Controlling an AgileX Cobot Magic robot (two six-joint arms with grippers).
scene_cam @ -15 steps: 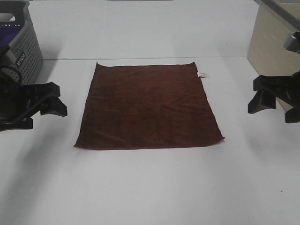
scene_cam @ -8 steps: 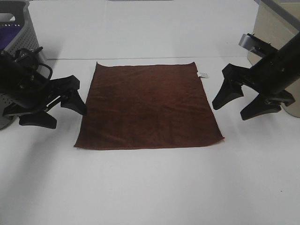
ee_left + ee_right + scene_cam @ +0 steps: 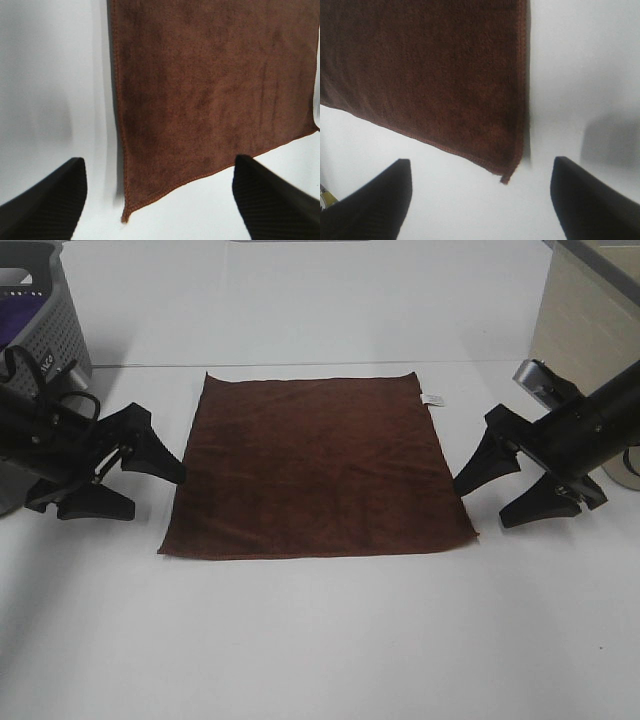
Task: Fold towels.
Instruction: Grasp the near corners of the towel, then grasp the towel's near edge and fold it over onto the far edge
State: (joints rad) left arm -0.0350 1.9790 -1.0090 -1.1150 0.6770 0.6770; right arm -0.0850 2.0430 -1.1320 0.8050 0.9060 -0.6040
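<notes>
The towel [image 3: 318,465] lies flat and unfolded in the middle of the table [image 3: 320,640], its white tag [image 3: 432,399] at the far right corner. Over the last second both arms have swung in from well off the towel's sides. The left gripper [image 3: 155,493] now sits low just beside the towel's left edge, and the right gripper [image 3: 482,504] just beside its right edge. Both are toward the near corners. In each wrist view the jaws are spread wide, with a near corner lying between them and nothing held. The approach looks nearly finished. I judge the next move is to pinch both near corners for the first fold.
</notes>
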